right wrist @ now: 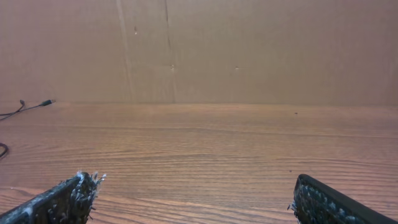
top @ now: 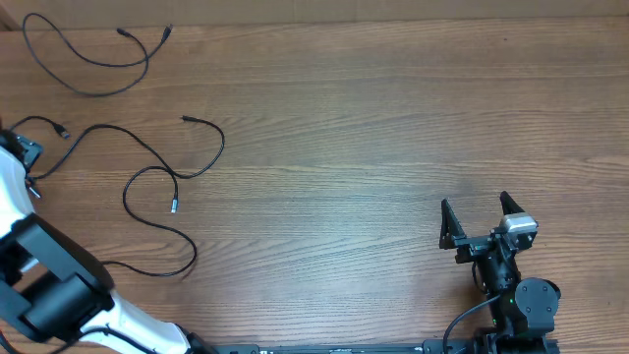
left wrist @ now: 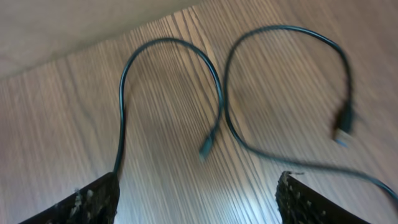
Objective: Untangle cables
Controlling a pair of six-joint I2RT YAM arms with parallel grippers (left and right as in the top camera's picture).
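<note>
while wide apart, left claw (left wrist: 196, 190) over loose cables (left wrist: 122, 106); plugs (left wrist: 342, 127) blurred

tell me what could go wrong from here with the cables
1. The open left gripper hangs over two strands of the cables that run close together; closing might catch both and tangle them.
2. The right gripper sits far across the table, so nothing pins the cables; a pull may drag the whole loop.

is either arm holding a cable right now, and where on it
Nothing is held. The left gripper and the right gripper both have open jaws with nothing between them; the cables lie loose.
</note>
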